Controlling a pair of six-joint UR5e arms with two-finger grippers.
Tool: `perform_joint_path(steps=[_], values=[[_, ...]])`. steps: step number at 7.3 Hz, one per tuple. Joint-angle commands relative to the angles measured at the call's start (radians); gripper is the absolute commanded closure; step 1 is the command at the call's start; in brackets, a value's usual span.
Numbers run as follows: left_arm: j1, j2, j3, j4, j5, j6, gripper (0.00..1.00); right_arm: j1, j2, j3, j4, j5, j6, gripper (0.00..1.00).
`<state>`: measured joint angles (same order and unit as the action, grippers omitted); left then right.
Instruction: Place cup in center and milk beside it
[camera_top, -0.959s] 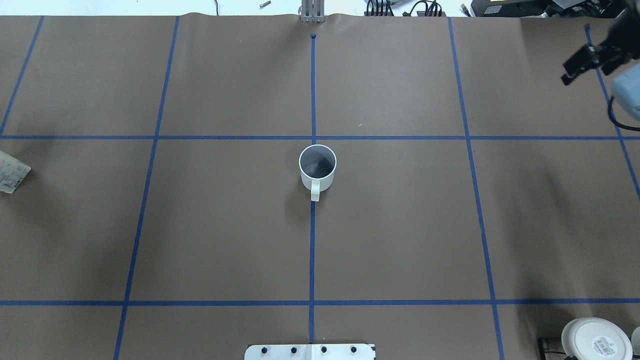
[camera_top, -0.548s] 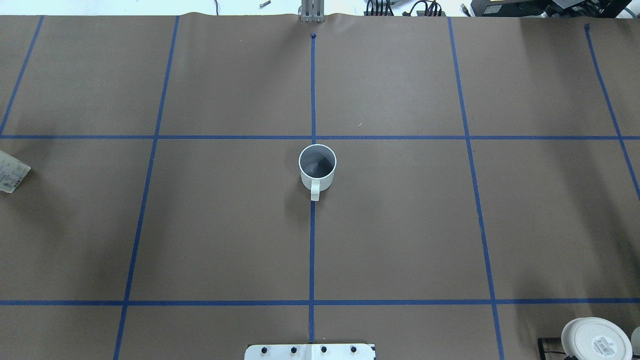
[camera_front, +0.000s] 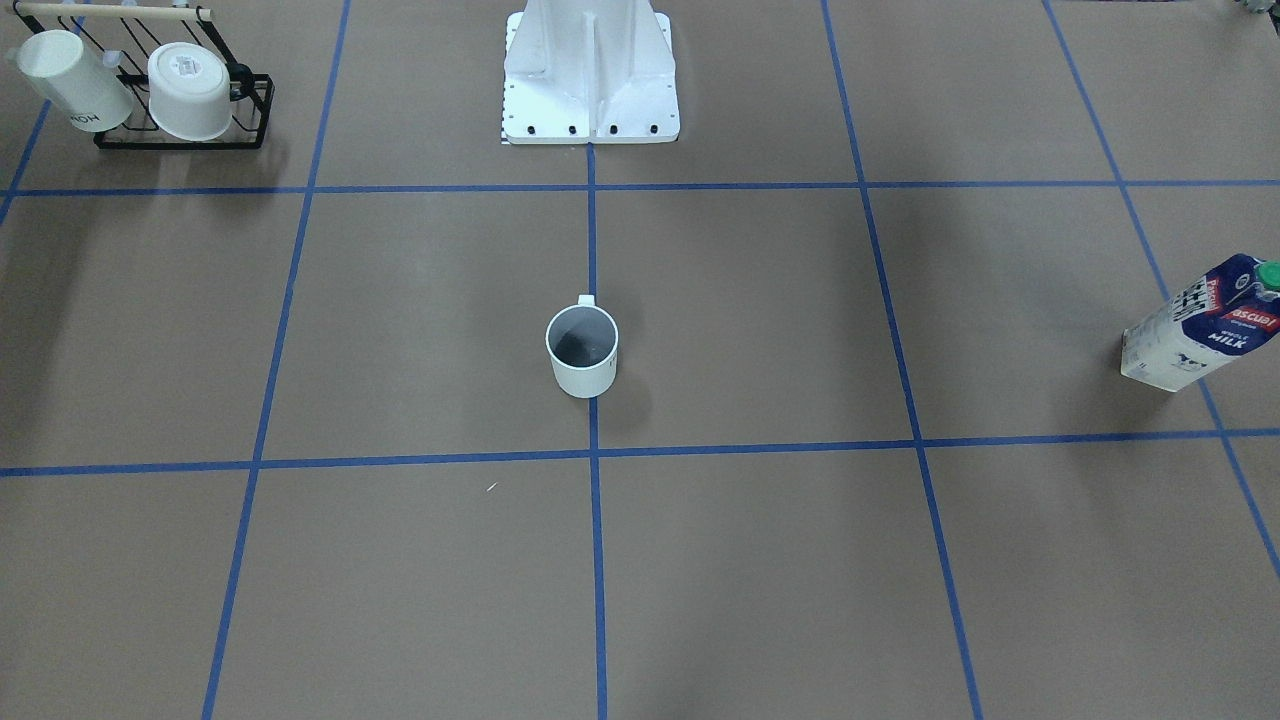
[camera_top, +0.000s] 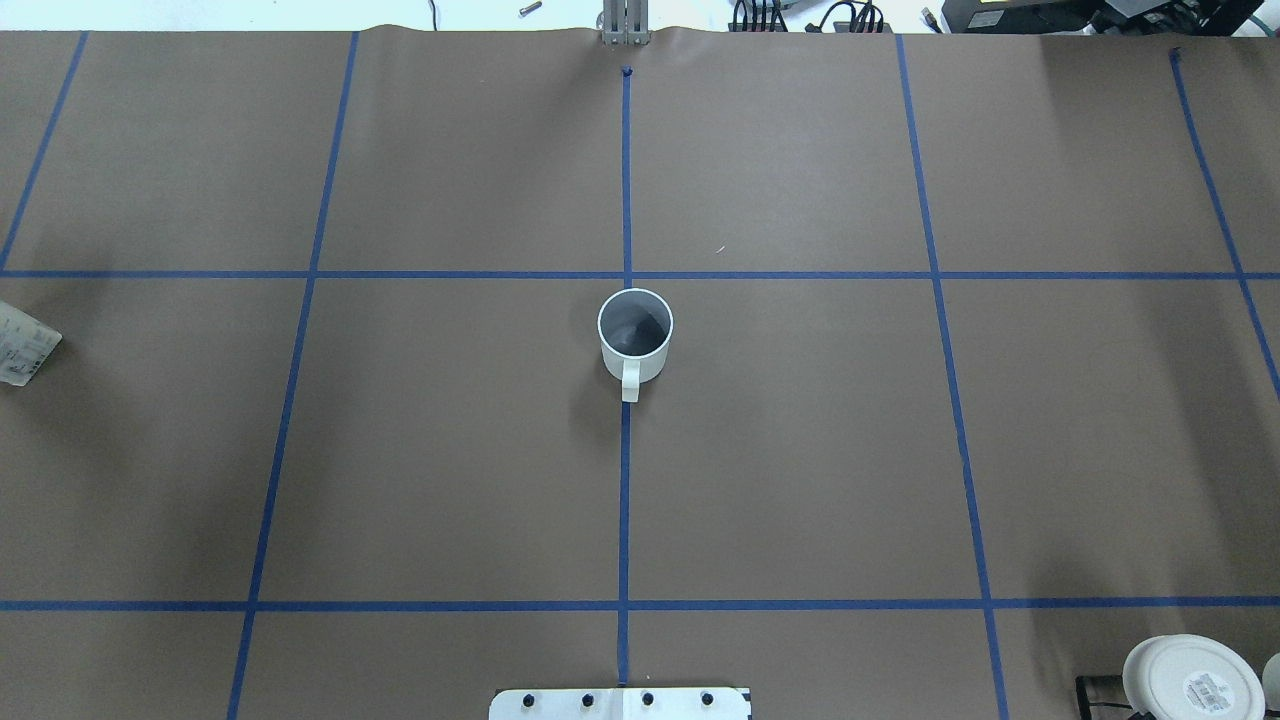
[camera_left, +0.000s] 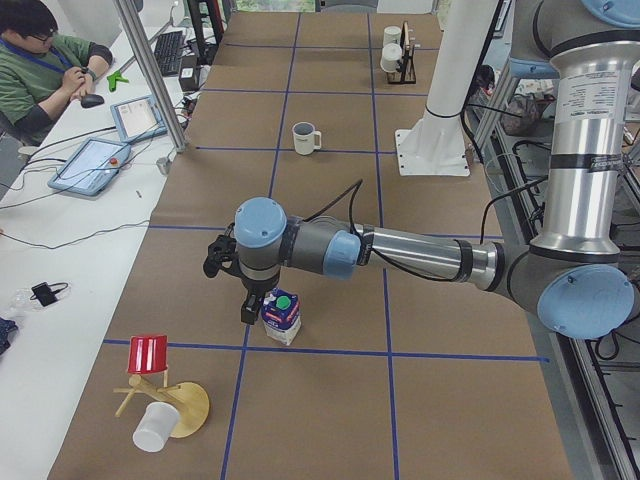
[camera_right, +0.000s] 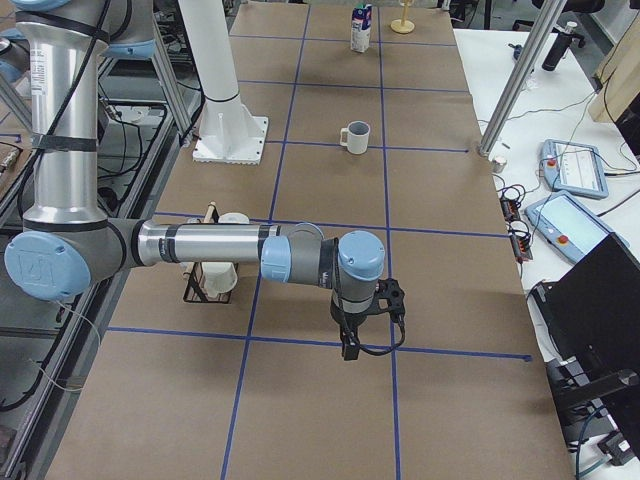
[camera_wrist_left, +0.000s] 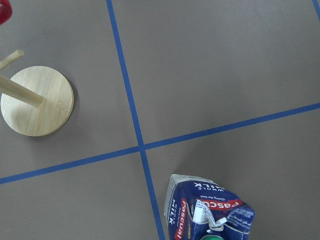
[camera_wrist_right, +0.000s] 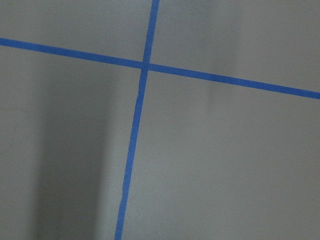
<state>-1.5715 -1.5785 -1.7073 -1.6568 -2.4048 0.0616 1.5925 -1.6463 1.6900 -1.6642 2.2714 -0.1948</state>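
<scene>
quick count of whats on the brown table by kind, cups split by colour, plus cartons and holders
holders: 2 (black wire rack, wooden peg stand)
white cups: 4 (small white handled mug at the centre, tall white mug and wide white cup in the rack, plain white cup at the stand)
red cups: 1 (red cup)
milk cartons: 1 (white and dark-blue milk carton)
total: 8

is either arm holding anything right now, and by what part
Nothing seems held: the cup stands untouched, and the milk stands free with the left gripper close beside it.
</scene>
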Motion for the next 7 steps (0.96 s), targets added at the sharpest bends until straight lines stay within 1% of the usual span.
perform_joint_path(steps=[1,2,4,6,7], values=[[0.044,0.003,0.015,-0.047,0.025,-0.005,0.01,0.001,-0.004,0.000,0.000,0.013,0.000,0.00],[0.076,0.005,0.021,-0.058,0.026,-0.005,0.01,0.001,-0.004,-0.001,0.001,0.013,0.000,0.00],[0.102,-0.003,0.023,-0.079,0.026,-0.005,0.02,0.001,-0.004,-0.006,0.001,0.013,0.000,0.00],[0.111,-0.003,0.018,-0.222,0.027,0.010,0.02,0.001,-0.003,-0.006,0.001,0.011,0.000,0.00],[0.111,-0.002,0.020,-0.280,0.027,0.047,0.03,0.001,-0.003,-0.007,0.001,0.011,0.000,0.00]])
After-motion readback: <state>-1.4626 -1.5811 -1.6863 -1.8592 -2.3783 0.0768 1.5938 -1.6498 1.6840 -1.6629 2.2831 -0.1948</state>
